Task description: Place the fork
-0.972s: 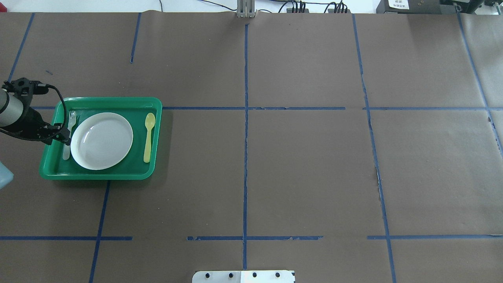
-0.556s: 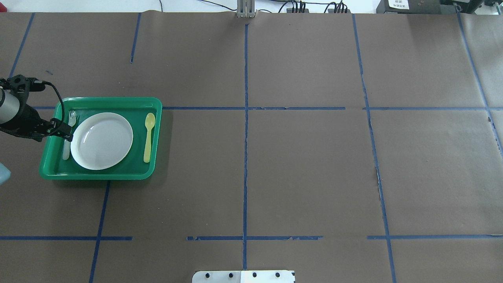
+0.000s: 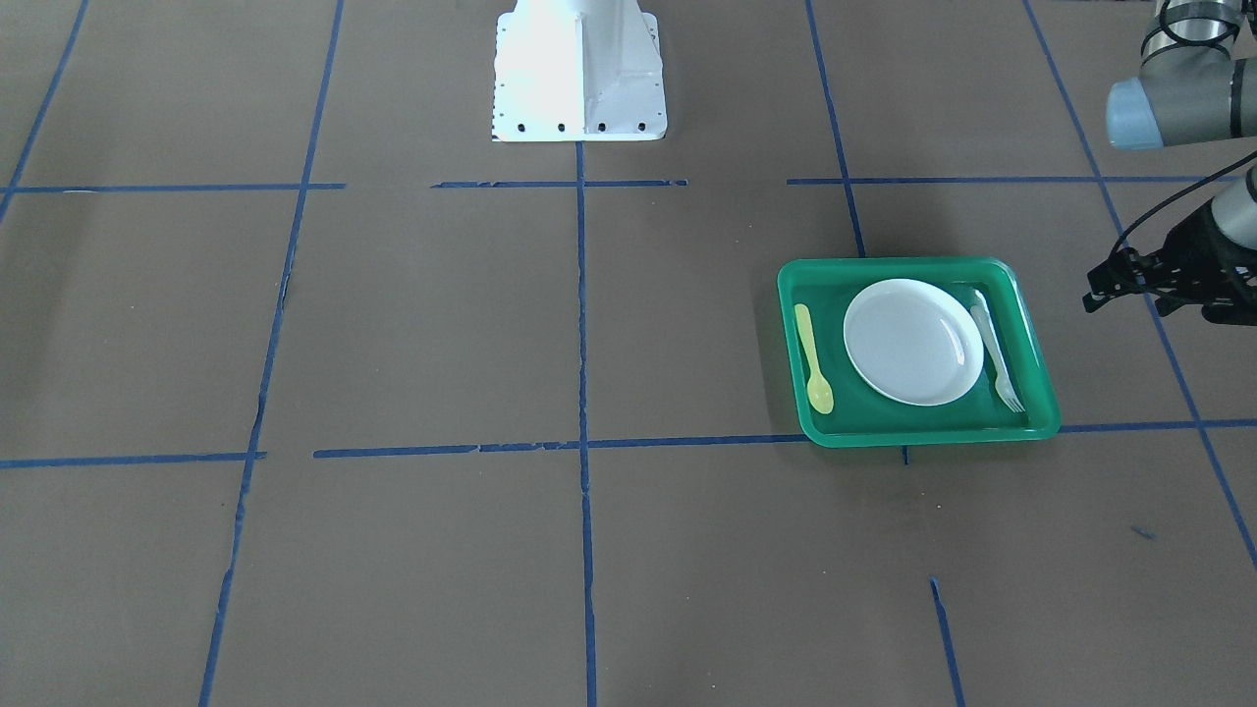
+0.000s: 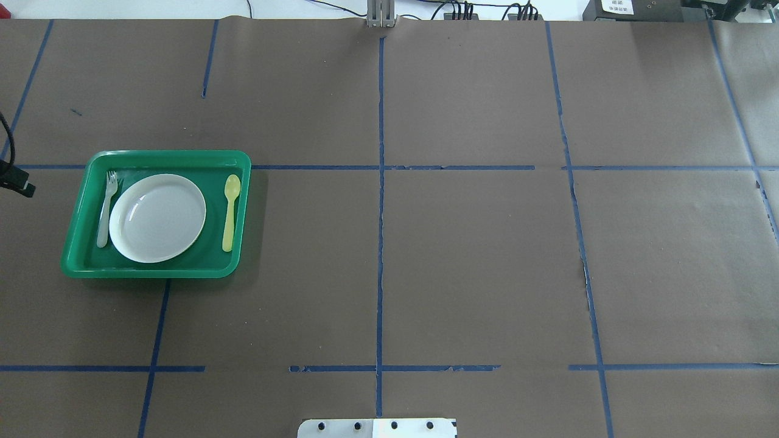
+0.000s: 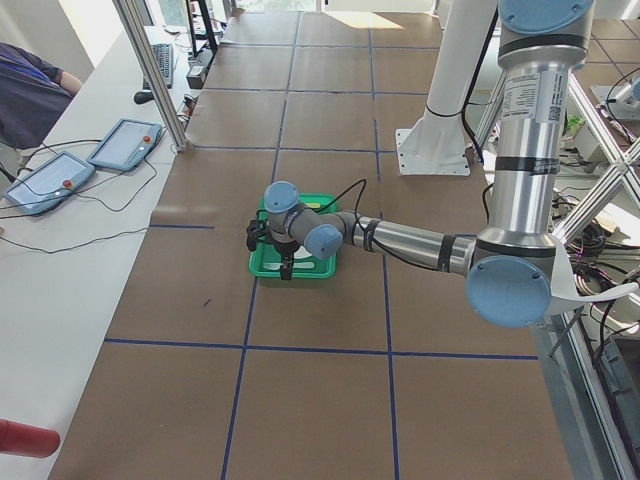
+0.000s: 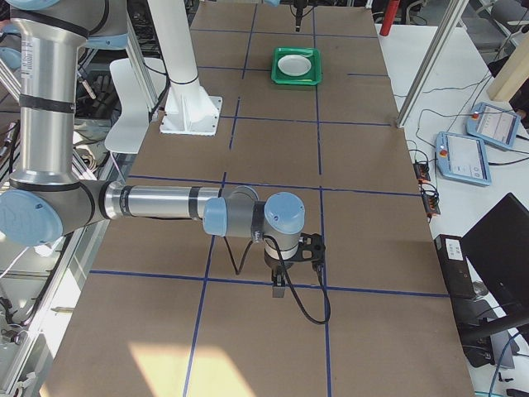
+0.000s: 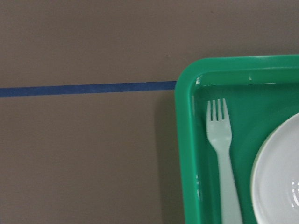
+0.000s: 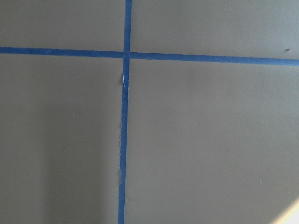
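The whitish plastic fork [image 4: 104, 213] lies flat in the green tray [image 4: 158, 271], along the left side of the white plate [image 4: 158, 218], tines pointing away from the robot. It also shows in the front-facing view [image 3: 994, 353] and the left wrist view [image 7: 223, 158]. My left gripper [image 3: 1102, 285] is open and empty, off the tray's left side and apart from it; only its tip [image 4: 21, 182] shows at the overhead view's left edge. My right gripper [image 6: 278, 289] hangs over bare table far from the tray; it is open.
A yellow plastic spoon [image 4: 230, 213] lies in the tray right of the plate. The robot's white base plate [image 4: 377, 427] sits at the near table edge. Blue tape lines [image 4: 380, 243] cross the brown table cover. Tablets [image 5: 125, 145] lie on the operators' bench.
My left gripper has pulled away from the fork and moved left, out past the tray's edge. The fork stays lying in the tray beside the plate.
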### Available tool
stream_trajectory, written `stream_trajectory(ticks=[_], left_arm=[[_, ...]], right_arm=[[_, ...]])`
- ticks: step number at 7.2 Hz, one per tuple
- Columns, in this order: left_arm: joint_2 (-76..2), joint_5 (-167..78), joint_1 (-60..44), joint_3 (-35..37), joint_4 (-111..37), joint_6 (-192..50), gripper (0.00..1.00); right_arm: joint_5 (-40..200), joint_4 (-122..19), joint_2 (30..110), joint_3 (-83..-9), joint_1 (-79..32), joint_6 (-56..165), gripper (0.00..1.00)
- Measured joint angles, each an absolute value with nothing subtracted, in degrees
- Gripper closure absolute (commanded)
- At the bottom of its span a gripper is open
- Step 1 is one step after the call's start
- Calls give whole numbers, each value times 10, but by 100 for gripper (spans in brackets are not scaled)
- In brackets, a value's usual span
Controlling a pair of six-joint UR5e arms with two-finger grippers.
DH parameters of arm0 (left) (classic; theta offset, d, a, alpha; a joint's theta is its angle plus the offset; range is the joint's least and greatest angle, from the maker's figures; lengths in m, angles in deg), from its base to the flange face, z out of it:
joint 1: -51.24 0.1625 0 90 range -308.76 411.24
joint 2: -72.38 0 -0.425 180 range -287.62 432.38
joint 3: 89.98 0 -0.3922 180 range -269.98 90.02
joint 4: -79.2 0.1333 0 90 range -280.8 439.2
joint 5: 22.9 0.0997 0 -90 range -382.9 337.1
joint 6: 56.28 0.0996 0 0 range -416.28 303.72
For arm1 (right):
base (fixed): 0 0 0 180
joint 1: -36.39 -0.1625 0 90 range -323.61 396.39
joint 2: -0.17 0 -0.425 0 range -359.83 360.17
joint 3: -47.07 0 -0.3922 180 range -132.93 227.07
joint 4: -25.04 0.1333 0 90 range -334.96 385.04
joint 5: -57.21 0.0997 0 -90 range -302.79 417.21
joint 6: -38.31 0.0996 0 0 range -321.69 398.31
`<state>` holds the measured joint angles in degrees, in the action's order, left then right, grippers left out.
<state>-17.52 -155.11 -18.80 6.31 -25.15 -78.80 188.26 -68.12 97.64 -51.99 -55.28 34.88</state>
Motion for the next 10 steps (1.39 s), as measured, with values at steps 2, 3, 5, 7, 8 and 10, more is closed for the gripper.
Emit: stream_trajectory(ticks=[2,3,5,7,8,10], left_arm=[[-171,-1554,-276,78,-134,-631,0],[-168,-1554,-315,81,-101,-573,0],[-144,-1557,-373,78,-82,-492,0],[-127,-1558,-400,77,-81,-474,0],[-124,-1556,-403,78,-82,-472,0],[-126,-1555,-405,81,-83,-472,0]], right_arm=[[1883,-681,976,-520,-553,349,0],[1883,-681,976,-520,-553,349,0],[1883,-681,976,-520,-553,349,0],[1883,-681,976,-520,-553,349,0],[1883,-681,976,-520,-553,349,0],[1883,-681,976,-520,-553,349,0]])
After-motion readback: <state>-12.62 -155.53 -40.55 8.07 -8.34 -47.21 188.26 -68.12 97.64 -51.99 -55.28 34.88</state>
